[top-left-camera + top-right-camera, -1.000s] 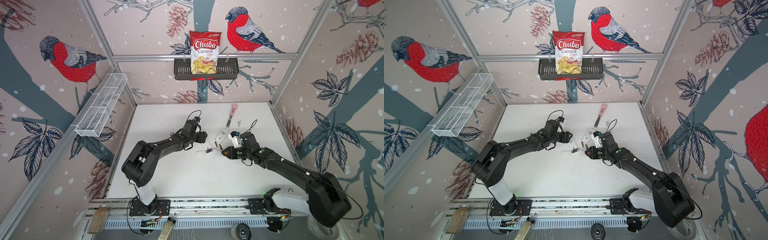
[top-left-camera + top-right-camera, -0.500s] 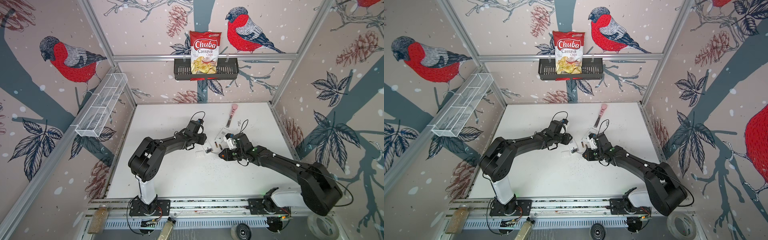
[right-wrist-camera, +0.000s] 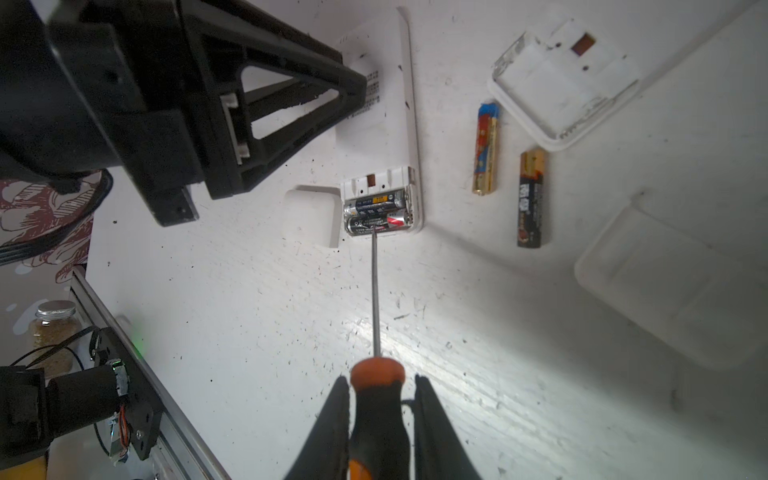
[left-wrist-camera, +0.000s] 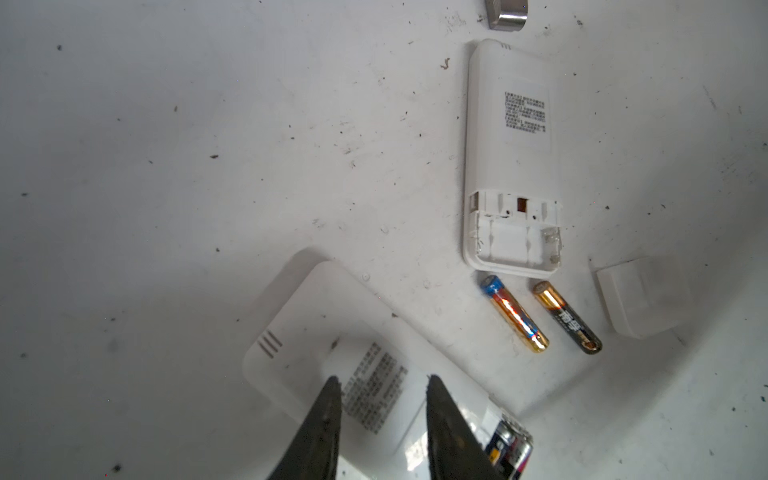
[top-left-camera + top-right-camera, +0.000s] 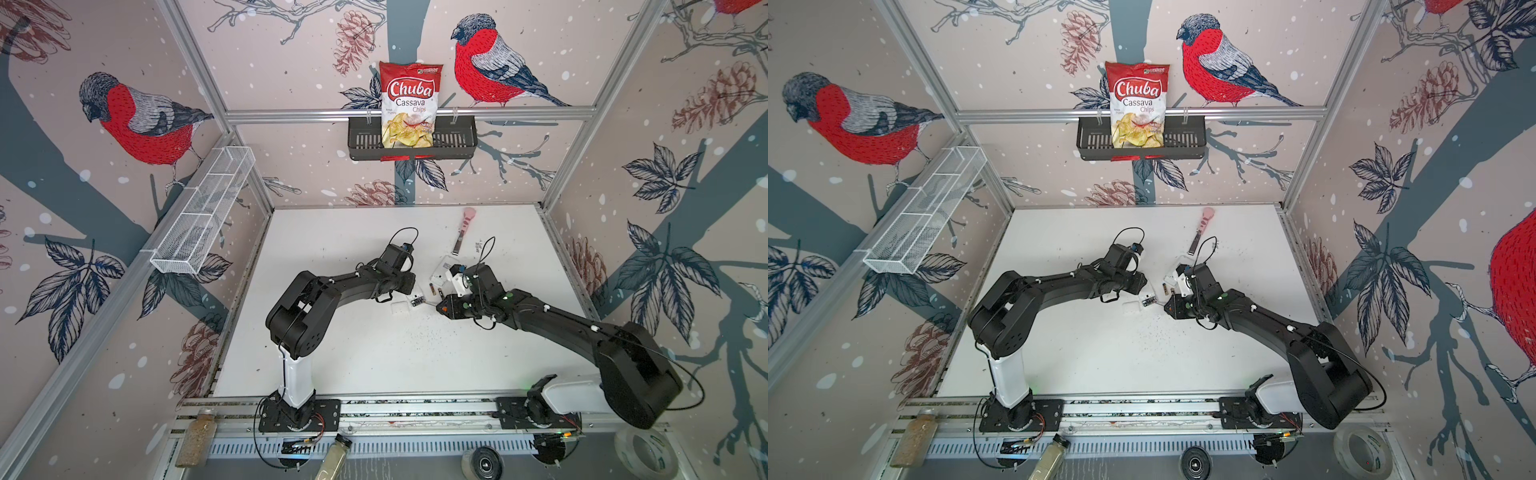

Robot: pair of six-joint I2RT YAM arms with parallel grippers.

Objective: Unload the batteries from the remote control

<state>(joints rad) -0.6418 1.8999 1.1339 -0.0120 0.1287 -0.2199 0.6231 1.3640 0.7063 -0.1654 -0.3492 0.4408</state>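
Two batteries (image 3: 374,212) lie side by side in the open compartment of a white remote control (image 4: 316,332), which shows in both top views (image 5: 400,308). My left gripper (image 4: 386,386) hangs over the remote's labelled back, jaws a little apart and both tips above the label. My right gripper (image 3: 380,380) is shut on an orange-and-black screwdriver (image 3: 374,291), whose tip meets the compartment's end. Two loose batteries (image 4: 515,320) (image 4: 567,318) lie on the table beside a second remote (image 4: 511,145) with an empty compartment.
One white battery cover (image 3: 313,214) lies by the remote under my left gripper, another (image 4: 640,299) by the loose batteries. A pink-handled tool (image 5: 463,228) lies further back. On the walls hang a black basket with a chips bag (image 5: 409,104) and a white wire basket (image 5: 203,216).
My left gripper's jaws have narrowed over the remote's back. The right arm has carried the screwdriver a little to the left, up to the remote's open end.
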